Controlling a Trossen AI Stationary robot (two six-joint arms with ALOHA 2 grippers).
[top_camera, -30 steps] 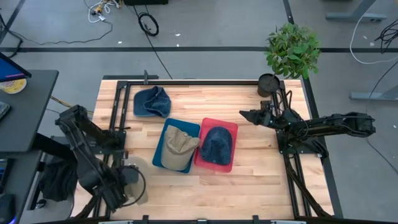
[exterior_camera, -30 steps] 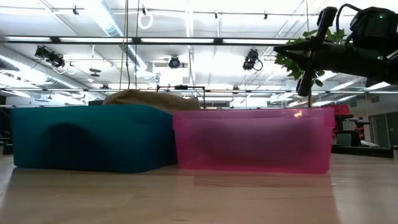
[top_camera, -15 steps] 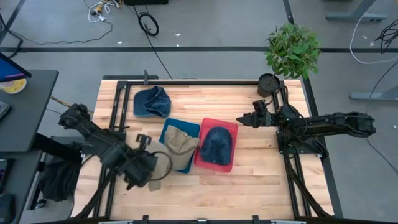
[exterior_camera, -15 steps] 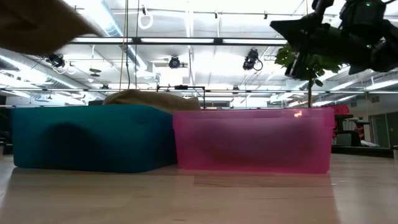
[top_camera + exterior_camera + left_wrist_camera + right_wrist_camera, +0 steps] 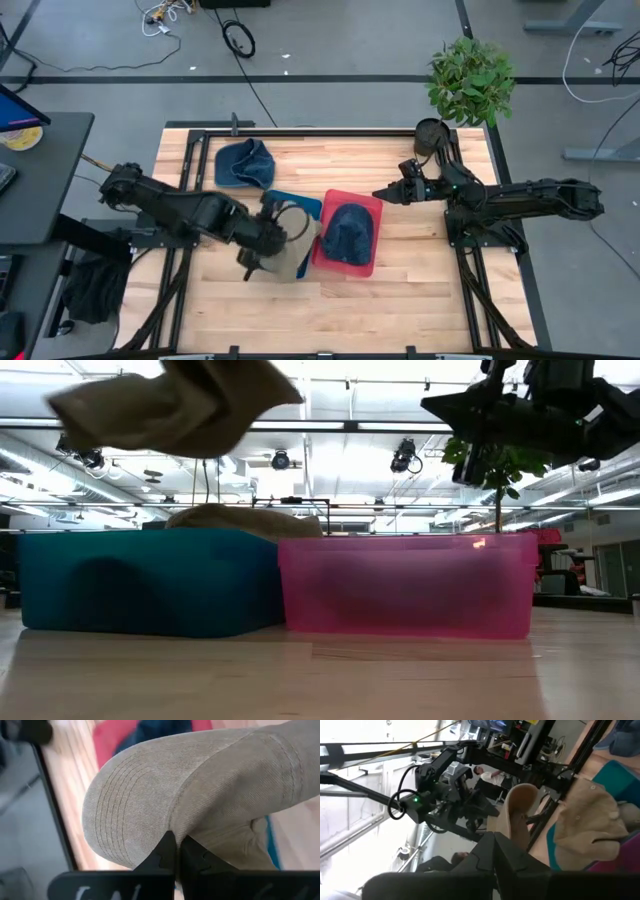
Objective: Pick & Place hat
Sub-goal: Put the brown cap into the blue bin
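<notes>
Above the table, in the high view, the left gripper (image 5: pixel 268 240) is now swinging in over the teal bin (image 5: pixel 272 205), having come from the near-left corner. In the low view, the tan hat (image 5: pixel 170 405) is sailing above the bins. In the left wrist view, the fingers (image 5: pixel 172 852) are pinching that hat's brim. The right gripper (image 5: pixel 385 192) is pressed closed, empty, edging nearer the pink bin (image 5: pixel 345 262).

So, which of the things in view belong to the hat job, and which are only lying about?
Part of the job:
- tan hat held by the left gripper
- second tan hat in the teal bin
- blue hat in the pink bin
- loose blue hat on the table
- right gripper, hovering

Only lying about:
- potted plant
- floor cables
</notes>
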